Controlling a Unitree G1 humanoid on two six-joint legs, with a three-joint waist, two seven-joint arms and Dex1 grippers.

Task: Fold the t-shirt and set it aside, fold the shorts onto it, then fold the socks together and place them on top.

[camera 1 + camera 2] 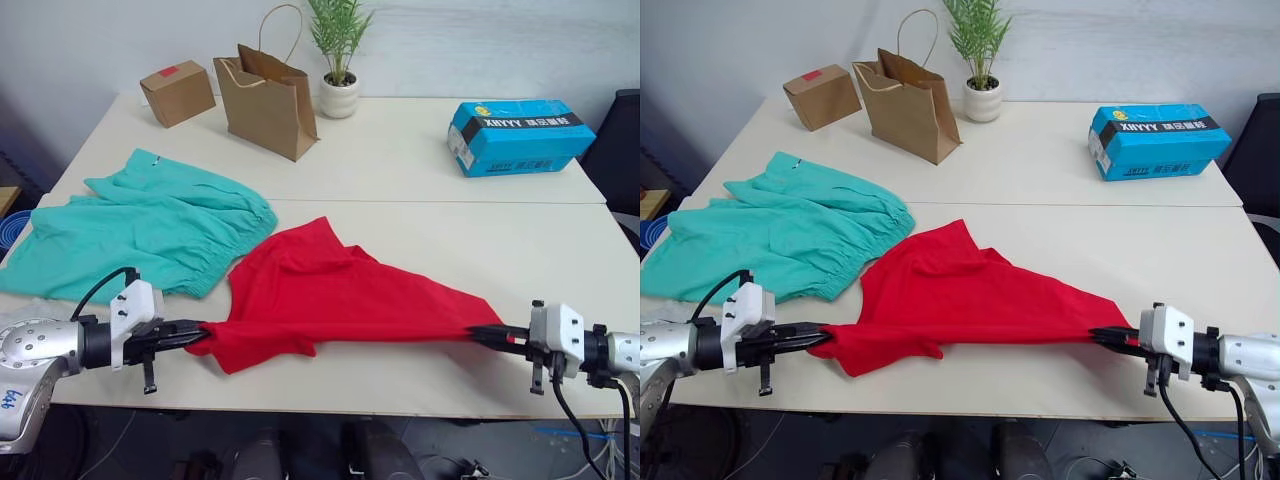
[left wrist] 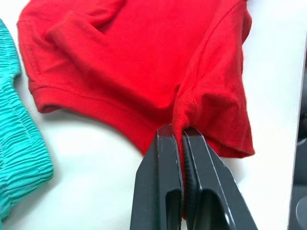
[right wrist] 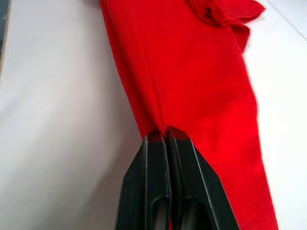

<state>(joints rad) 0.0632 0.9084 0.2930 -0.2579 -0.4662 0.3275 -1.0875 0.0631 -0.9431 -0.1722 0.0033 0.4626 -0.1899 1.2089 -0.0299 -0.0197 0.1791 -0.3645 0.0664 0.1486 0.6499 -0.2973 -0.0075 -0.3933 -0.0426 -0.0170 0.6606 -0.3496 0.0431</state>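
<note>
Red t-shirt point(image 1: 330, 295) stretched btwn both grippers on surface point(image 1: 420, 160). Left gripper point(image 1: 195, 330) & right gripper point(image 1: 480, 333) jaws clamped on its ends. Shorts point(image 1: 140, 235) just beside.

We see a pale tabletop point(image 1: 420, 160), two tables pushed together along a seam, set against a plain white wall point(image 1: 480, 40). A dark chair point(image 1: 620, 140) stands at the right edge. Light is even.

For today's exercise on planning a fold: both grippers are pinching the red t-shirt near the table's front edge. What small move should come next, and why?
Probably lift both grippers together and draw the held edge back toward the robot, spreading the rest of the cloth. The left gripper and right gripper are each shut on the t-shirt, which is stretched between them but bunched behind, beside the shorts. Raising it should let the fabric hang flat before folding.
</note>
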